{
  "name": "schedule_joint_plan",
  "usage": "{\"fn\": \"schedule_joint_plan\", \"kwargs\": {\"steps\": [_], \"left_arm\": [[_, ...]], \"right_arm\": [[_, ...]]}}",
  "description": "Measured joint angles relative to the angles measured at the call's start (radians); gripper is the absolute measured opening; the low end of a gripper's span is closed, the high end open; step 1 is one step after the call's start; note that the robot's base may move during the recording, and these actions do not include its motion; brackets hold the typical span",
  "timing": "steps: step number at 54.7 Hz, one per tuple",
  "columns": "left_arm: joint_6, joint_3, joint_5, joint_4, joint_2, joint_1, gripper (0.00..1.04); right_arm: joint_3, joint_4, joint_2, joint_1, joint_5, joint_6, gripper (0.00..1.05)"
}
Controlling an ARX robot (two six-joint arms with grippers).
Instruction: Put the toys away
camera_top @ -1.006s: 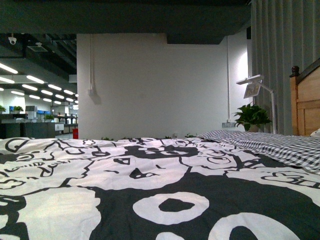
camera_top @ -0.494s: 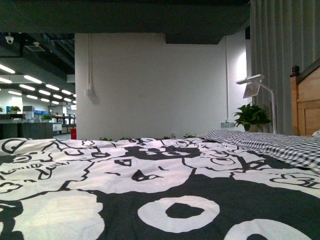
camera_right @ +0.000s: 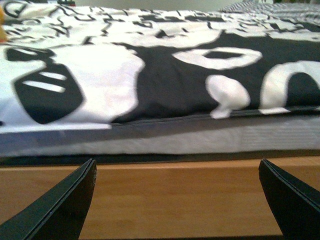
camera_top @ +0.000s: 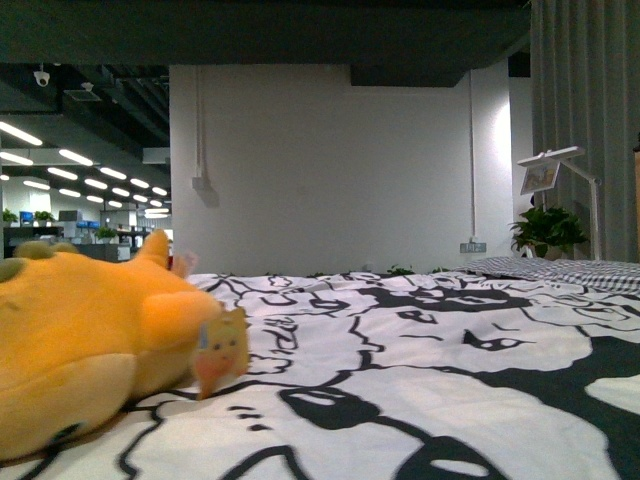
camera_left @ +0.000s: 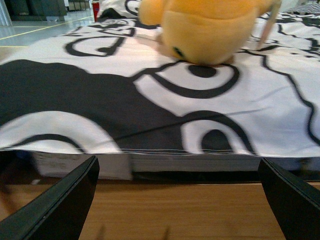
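Note:
An orange-yellow plush toy lies on the black-and-white patterned bedspread at the left of the front view. From the left wrist view the same toy rests further in on the bed, beyond the bed's edge. My left gripper is open, low by the wooden bed rail, nothing between its fingers. My right gripper is also open, facing the wooden rail and the quilt's edge, with only a sliver of yellow at that picture's far edge. Neither arm shows in the front view.
A white wall stands behind the bed. A potted plant and a white desk lamp are at the far right beside a grey curtain. A checked pillow area lies at the bed's far right. An open office lies at the far left.
The front view has swung to the left: the plush toy has come into view at the left, and the wooden headboard has left the picture on the right.

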Motion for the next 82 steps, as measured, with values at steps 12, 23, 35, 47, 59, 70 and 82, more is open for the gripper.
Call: {"fn": "schedule_joint_plan", "kwargs": {"steps": [12,23,35,47,59,70,82], "left_arm": [[0.000,0.000,0.000,0.002,-0.002,0.000,0.98],[0.000,0.000,0.000,0.001,0.000,0.000,0.98],[0.000,0.000,-0.005,0.002,0.000,0.000,0.98],[0.000,0.000,-0.004,0.002,0.000,0.000,0.98],[0.000,0.000,-0.003,0.002,0.000,0.000,0.98],[0.000,0.000,-0.003,0.002,0.000,0.000,0.98],[0.000,0.000,-0.003,0.002,0.000,0.000,0.98]], "right_arm": [[0.000,0.000,-0.001,0.000,0.000,0.000,0.98],[0.000,0.000,0.000,0.000,0.000,0.000,0.98],[0.000,0.002,-0.001,0.000,-0.004,0.000,0.98],[0.030,-0.101,0.050,0.068,0.215,0.052,0.98],[0.039,-0.055,0.135,0.127,0.323,0.092,0.98],[0.088,0.119,0.300,0.149,0.321,0.116,0.98],[0.204,0.483,0.666,0.196,0.327,0.121,0.98]]}}
